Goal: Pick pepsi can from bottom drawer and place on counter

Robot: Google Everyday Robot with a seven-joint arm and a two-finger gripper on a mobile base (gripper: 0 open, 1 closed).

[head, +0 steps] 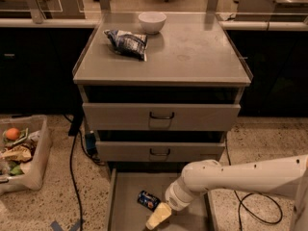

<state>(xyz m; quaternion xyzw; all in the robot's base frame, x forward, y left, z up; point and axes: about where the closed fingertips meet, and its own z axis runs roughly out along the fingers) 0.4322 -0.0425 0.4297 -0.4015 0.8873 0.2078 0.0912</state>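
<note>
The pepsi can (pixel 148 199), dark blue with a red-white mark, lies on its side on the floor of the open bottom drawer (pixel 126 191). My gripper (pixel 159 215), yellowish at its tip, hangs low inside the drawer, just right of and in front of the can, close to it or touching it. The white arm (pixel 240 177) reaches in from the right. The counter (pixel 192 52) is the grey top of the drawer cabinet.
A blue-white snack bag (pixel 126 41) and a white bowl (pixel 152 21) sit at the counter's back left. Two upper drawers (pixel 161 117) are closed. A bin of food items (pixel 19 150) and cables (pixel 72 167) lie on the floor to the left.
</note>
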